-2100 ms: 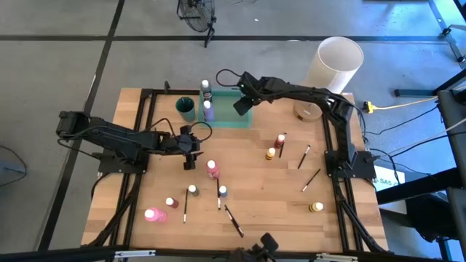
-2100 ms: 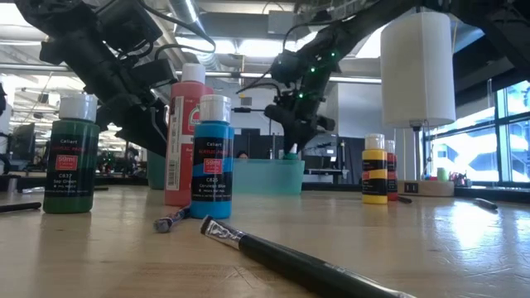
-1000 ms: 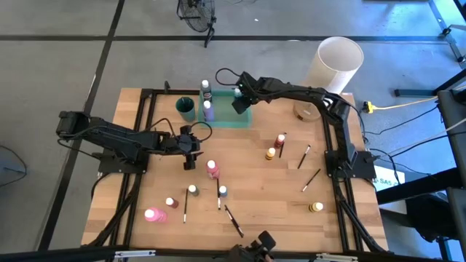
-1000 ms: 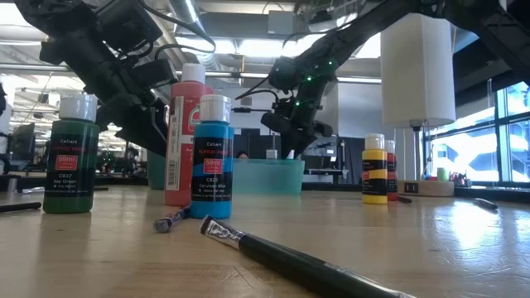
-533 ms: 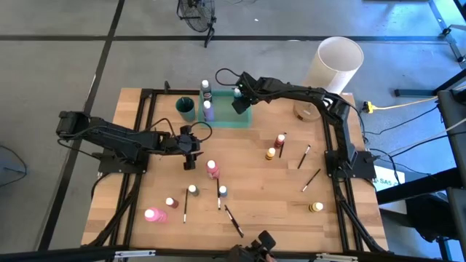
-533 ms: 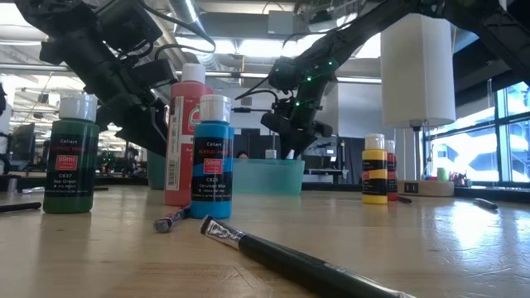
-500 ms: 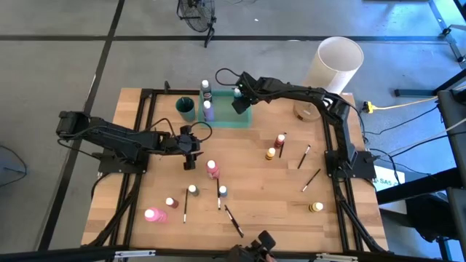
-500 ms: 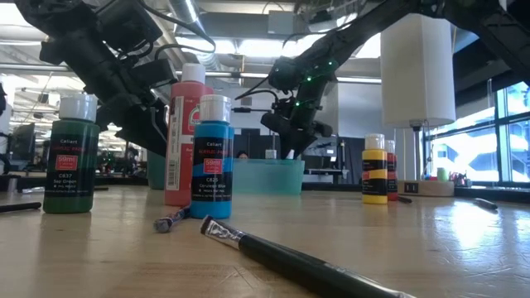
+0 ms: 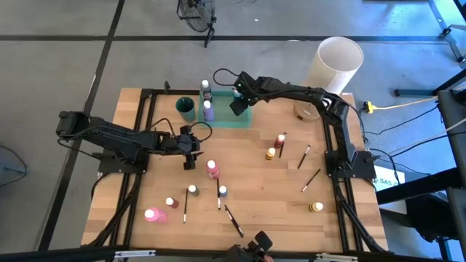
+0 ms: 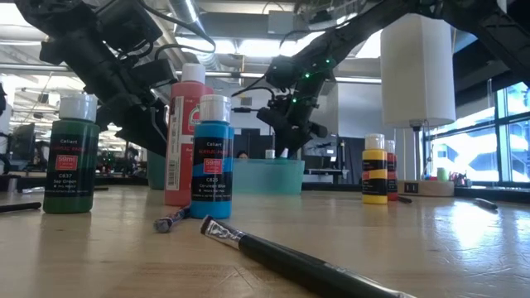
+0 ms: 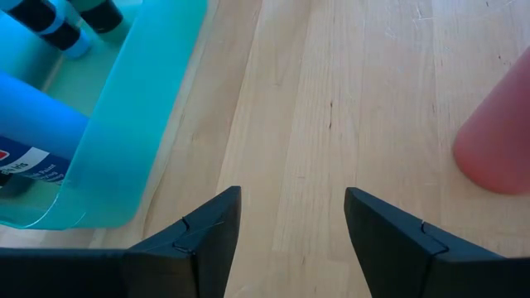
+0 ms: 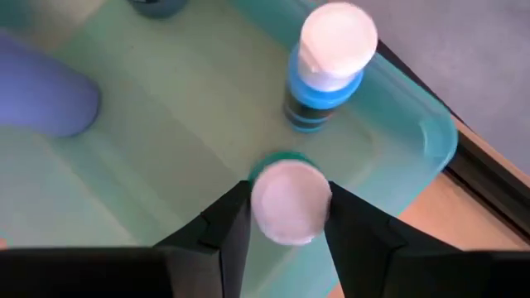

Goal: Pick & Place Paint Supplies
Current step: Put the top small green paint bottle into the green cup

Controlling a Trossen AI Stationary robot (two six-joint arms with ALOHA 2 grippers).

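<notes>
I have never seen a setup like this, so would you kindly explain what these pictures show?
Gladly. Two dark robot arms work at a light wooden table. One picture looks straight down on it and one looks level across the tabletop. The other two come from cameras on the arms' wrists.

Small white-capped paint bottles, such as a pink one, and thin dark paintbrushes lie scattered on the wood.

The right end effector is over the translucent green rectangular tray, around a white-capped green bottle. I cannot tell whether it grips the bottle. The left end effector hovers open and empty over bare wood beside the tray.
</notes>
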